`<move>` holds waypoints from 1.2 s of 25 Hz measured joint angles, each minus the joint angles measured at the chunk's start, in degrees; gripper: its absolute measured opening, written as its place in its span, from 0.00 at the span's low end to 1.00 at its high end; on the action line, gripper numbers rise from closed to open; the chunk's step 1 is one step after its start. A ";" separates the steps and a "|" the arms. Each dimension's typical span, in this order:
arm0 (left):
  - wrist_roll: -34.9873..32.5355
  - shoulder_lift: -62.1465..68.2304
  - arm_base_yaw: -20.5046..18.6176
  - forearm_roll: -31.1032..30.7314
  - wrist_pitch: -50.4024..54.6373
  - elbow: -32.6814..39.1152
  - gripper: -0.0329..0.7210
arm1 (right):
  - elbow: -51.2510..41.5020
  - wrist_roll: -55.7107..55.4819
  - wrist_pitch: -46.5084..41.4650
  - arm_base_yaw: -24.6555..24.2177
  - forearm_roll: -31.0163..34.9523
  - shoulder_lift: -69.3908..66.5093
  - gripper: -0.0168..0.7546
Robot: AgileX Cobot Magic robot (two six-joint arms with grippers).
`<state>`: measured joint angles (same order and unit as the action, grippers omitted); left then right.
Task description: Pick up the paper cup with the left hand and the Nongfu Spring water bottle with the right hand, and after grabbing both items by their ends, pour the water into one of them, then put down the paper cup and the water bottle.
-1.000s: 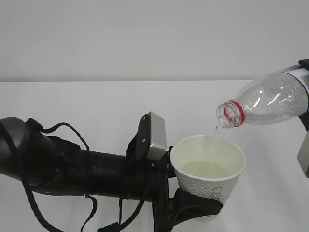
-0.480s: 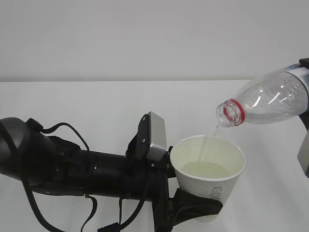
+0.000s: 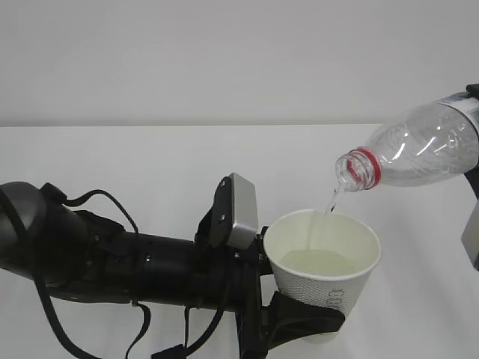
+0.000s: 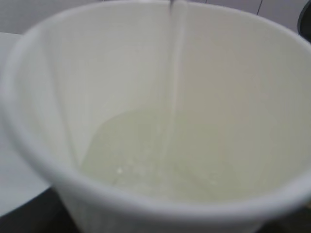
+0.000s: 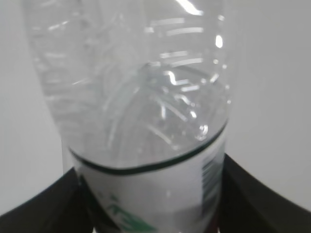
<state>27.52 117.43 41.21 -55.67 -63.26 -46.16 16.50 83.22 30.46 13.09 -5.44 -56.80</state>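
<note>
1. Paper cup (image 3: 323,275): white, tapered, round rim, embossed dot pattern on the outer wall, a partly hidden dark logo low on the side. It stands upright above the white surface (image 3: 150,164), at about 5 o'clock in the exterior view.
2. Cup contents: a shallow pool of water (image 4: 146,160), clear with a faint yellowish cast against the paper, small bubbles at its near edge. The level sits well below the rim.
3. Nongfu Spring water bottle (image 3: 419,149): clear ribbed plastic, red neck ring, uncapped, white label with green print and a barcode at its lower body. It lies tilted mouth-down toward 8 o'clock, at about 2 o'clock in the exterior view, its mouth above and just right of the cup's centre, not touching the rim.
4. A thin stream runs from the bottle mouth into the cup along the far inner wall. The upper bottle body seen from the right wrist looks largely empty.
5. Left end effector (image 3: 303,318): black fingers spread fairly wide and clamped on the cup's lower wall; a grey camera box sits at 9 o'clock of the rim.
6. Right end effector (image 5: 155,213): black fingers spread wide on either side of the bottle's labelled base end, gripping it.
</note>
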 joint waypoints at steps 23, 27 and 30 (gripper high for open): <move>0.00 0.00 0.00 0.00 0.07 0.00 0.74 | 0.00 0.12 0.00 0.00 0.00 0.00 0.65; 0.00 0.00 0.00 0.00 0.07 0.00 0.74 | 0.00 0.12 0.00 0.00 0.00 0.00 0.65; 0.00 0.00 0.00 0.00 0.07 0.00 0.74 | 0.00 0.12 0.00 0.00 0.00 0.00 0.65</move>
<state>27.52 117.43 41.21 -55.67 -63.18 -46.16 16.50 83.34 30.46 13.09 -5.44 -56.80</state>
